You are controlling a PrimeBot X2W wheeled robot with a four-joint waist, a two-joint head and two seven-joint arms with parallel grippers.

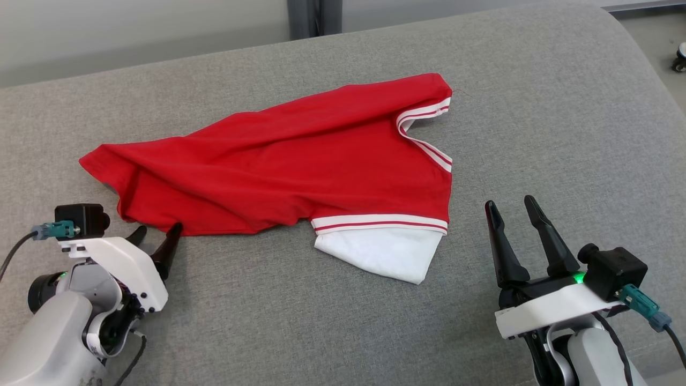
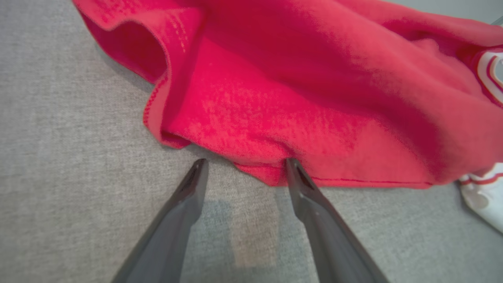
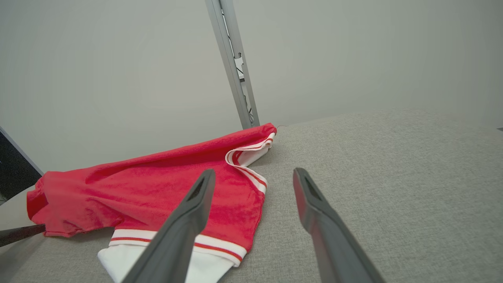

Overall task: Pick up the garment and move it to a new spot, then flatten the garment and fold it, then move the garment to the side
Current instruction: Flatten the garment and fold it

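My left gripper (image 1: 159,229) is nearest, low left, fingers spread with a bit of the garment's near hem between them. One tip touches the near hem of the garment (image 1: 300,161); the other is on bare cloth just beside it. My right gripper (image 1: 510,202) is low right, jaws wide and empty, near the white sleeve (image 1: 380,252) but apart from it. The garment is a red soft knit shirt, rumpled in long folds, lying across the middle of the grey couch surface (image 1: 536,134), running from near left to far right. The near hem is stitched and partly tucked under, and the left end gapes open. A ribbed red-and-white striped band edges the sleeve, with the same striping on the collar (image 1: 423,128) at the far right. There's plenty of bare grey woven surface to the right and near side, with a narrower strip along the far edge. The surface corner rounds off far right. A metal post (image 1: 315,16) stands behind the far edge, against a pale wall.
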